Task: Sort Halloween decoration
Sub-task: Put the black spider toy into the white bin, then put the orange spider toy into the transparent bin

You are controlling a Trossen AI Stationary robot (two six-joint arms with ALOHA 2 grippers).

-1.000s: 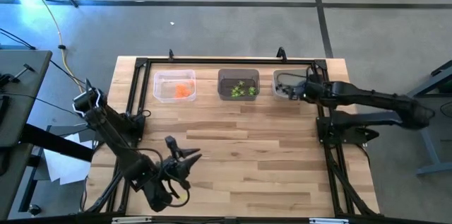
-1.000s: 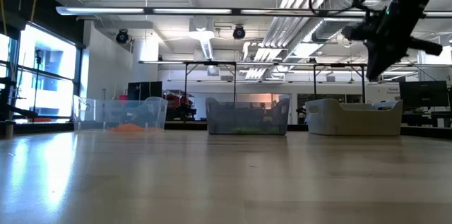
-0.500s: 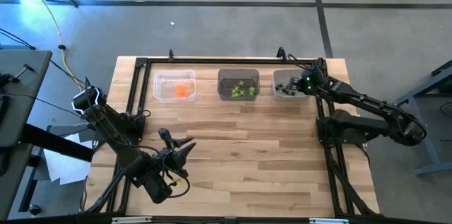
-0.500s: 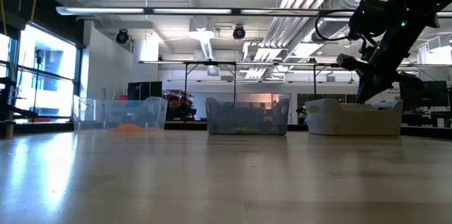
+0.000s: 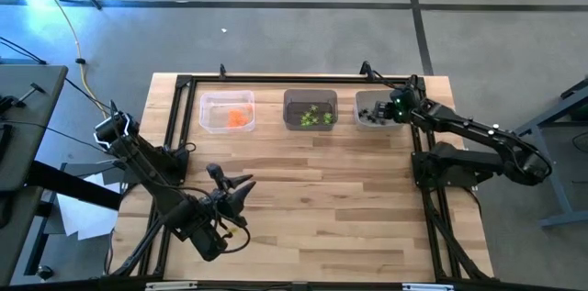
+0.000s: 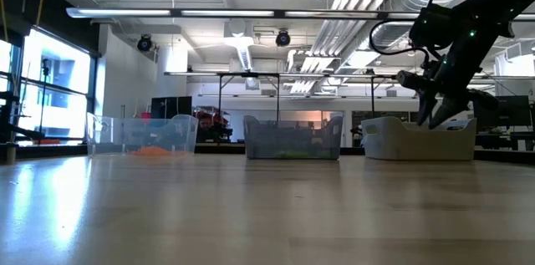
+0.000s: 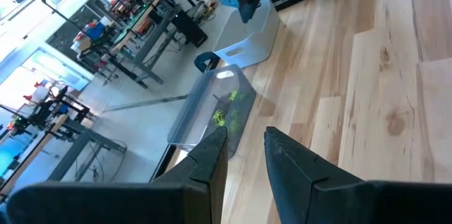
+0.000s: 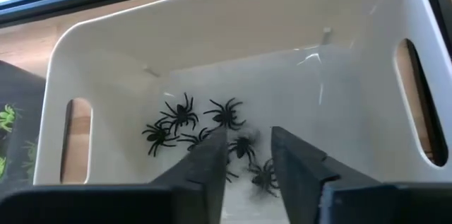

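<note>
Sorting state: black spider-shaped plastic trinkets (image 8: 205, 136) lie clustered on the floor of the white rectangular bin (image 8: 353, 54) at the far right; lime-green trinkets (image 5: 313, 117) sit in the translucent grey middle bin (image 5: 288, 98); orange trinkets (image 5: 239, 118) sit in the clear left bin (image 5: 209, 103). Each colour appears to have its own bin, so the sort looks nearly or wholly done.

Table: bare wooden tabletop (image 5: 331, 190) shows no loose trinket, as far as can be seen from above.

Right gripper (image 8: 247, 146): poised over the white bin's open top, pointing down at the spiders, fingers a narrow gap apart with nothing between them; likely placed there to drop a spider among its kind.

Right arm pose: stretched from its base at the table's right edge toward the far right corner, wrist bent down.

Left gripper (image 5: 228, 184): parked over the near-left tabletop, well apart from the bins, fingers slightly parted and empty, aimed toward the far bins.
</note>
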